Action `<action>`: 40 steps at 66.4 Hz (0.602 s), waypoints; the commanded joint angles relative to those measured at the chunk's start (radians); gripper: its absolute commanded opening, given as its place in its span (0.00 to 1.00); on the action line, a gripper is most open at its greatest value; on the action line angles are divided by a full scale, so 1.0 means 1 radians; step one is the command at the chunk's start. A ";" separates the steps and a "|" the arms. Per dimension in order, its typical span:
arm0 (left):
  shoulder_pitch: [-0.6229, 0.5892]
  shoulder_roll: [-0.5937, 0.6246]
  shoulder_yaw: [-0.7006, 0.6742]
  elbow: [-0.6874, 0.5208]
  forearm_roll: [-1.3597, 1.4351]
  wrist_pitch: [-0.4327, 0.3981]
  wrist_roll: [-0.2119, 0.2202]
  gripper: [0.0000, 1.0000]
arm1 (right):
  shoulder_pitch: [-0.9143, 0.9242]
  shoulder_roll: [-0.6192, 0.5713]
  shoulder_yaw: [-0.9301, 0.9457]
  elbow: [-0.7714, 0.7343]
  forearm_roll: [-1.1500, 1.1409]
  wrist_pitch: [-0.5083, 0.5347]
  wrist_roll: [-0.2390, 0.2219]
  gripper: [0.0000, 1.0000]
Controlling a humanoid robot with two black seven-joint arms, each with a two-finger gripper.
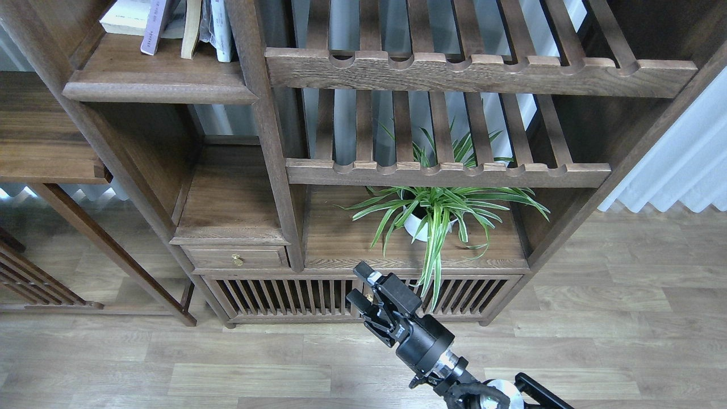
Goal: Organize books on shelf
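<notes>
Dark wooden shelf holding books, right hand parted, empty.

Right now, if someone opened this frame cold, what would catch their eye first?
Probably the striped green plant in its white pot, spilling over the front of the low cabinet shelf beneath the slatted racks. Next, the right gripper, black, fingers apart and holding nothing, raised in front of the cabinet's slatted base. Last, the books bunched on the shelf at top left, some leaning, one lying flat.
</notes>
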 commanded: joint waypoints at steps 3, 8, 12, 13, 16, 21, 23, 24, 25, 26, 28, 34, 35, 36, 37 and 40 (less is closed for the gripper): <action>-0.097 -0.176 0.063 0.037 0.066 0.000 0.029 0.01 | 0.002 0.000 -0.001 0.004 0.000 0.000 -0.001 0.99; -0.117 -0.260 0.074 0.054 0.100 0.000 0.051 0.01 | 0.002 0.000 -0.001 0.005 0.000 0.000 -0.001 0.99; -0.129 -0.315 0.075 0.068 0.127 0.000 0.063 0.01 | 0.000 -0.002 -0.001 0.005 0.000 0.000 -0.001 0.99; -0.131 -0.324 0.075 0.071 0.132 0.000 0.064 0.01 | 0.000 -0.002 -0.001 0.005 0.000 0.000 -0.001 0.99; -0.135 -0.355 0.075 0.086 0.143 0.000 0.070 0.01 | 0.000 -0.002 -0.001 0.007 0.000 0.000 -0.001 0.99; -0.158 -0.395 0.075 0.111 0.169 0.000 0.084 0.01 | -0.002 -0.002 0.001 0.005 0.000 0.000 -0.001 0.99; -0.171 -0.406 0.075 0.123 0.182 0.000 0.092 0.01 | -0.002 -0.002 0.001 0.005 0.000 0.000 -0.001 0.99; -0.174 -0.407 0.075 0.126 0.186 0.000 0.095 0.01 | -0.002 -0.002 0.001 0.005 0.000 0.000 -0.001 0.99; -0.175 -0.407 0.075 0.131 0.189 0.000 0.097 0.01 | -0.002 -0.002 0.001 0.005 0.001 0.000 -0.001 0.99; -0.183 -0.410 0.075 0.140 0.196 0.000 0.101 0.01 | -0.002 -0.002 0.001 0.005 0.002 0.000 -0.001 0.99; -0.189 -0.414 0.075 0.149 0.202 0.000 0.104 0.01 | -0.002 -0.002 0.002 0.005 0.002 0.000 -0.001 0.99; -0.217 -0.415 0.077 0.181 0.247 0.000 0.112 0.01 | -0.002 -0.002 0.002 0.005 0.002 0.000 0.001 0.99; -0.218 -0.417 0.077 0.186 0.253 0.000 0.112 0.01 | -0.002 -0.002 0.002 0.005 0.002 0.000 0.001 0.99; -0.218 -0.415 0.077 0.188 0.256 0.000 0.112 0.01 | -0.002 -0.002 0.002 0.005 0.002 0.000 0.001 0.99; -0.218 -0.417 0.077 0.191 0.259 0.000 0.112 0.01 | -0.002 -0.002 0.002 0.005 0.002 0.000 0.001 0.99; -0.220 -0.417 0.075 0.198 0.262 0.000 0.112 0.01 | -0.002 -0.002 0.002 0.005 0.002 0.000 0.001 0.99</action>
